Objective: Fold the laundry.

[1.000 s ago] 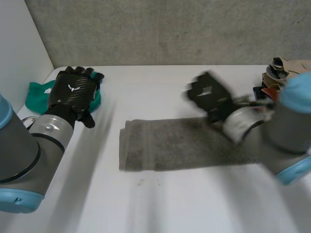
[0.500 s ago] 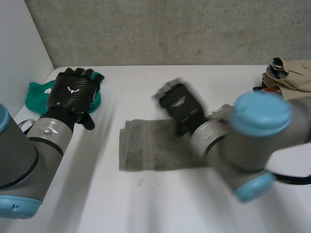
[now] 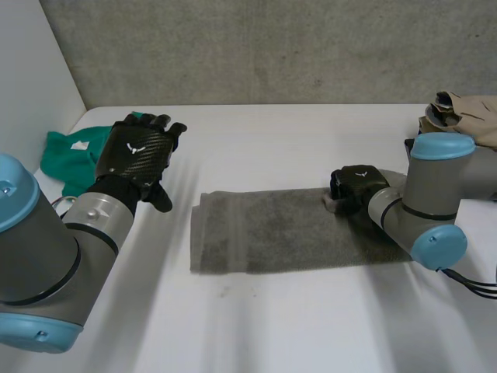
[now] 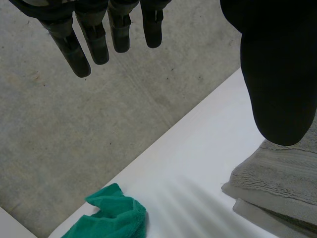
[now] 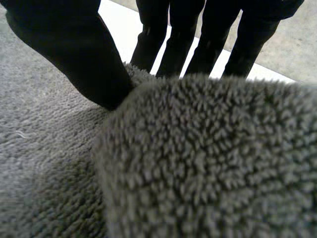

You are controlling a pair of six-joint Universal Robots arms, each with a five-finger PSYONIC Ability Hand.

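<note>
A grey towel [image 3: 264, 229], folded into a long strip, lies across the middle of the white table [image 3: 295, 326]. My right hand [image 3: 359, 185] rests on its far edge toward the right end. In the right wrist view the thumb [image 5: 74, 44] and fingers [image 5: 173, 34] pinch a raised fold of the towel [image 5: 198, 158] between them. My left hand [image 3: 140, 151] hovers open above the table, left of the towel's left end, its fingers [image 4: 99, 34] straight. The towel's layered left end [image 4: 277, 183] lies below the thumb in the left wrist view.
A green cloth [image 3: 66, 155] lies at the table's far left, beside the left hand, and is seen as the green cloth [image 4: 116, 218] in the left wrist view. A pile of beige and dark clothes [image 3: 466, 116] sits at the far right. A grey wall [image 3: 272, 47] backs the table.
My right hand swung left over the towel, then came back right and dropped onto its far edge, closing on a fold. My left hand shifted slightly to the right.
</note>
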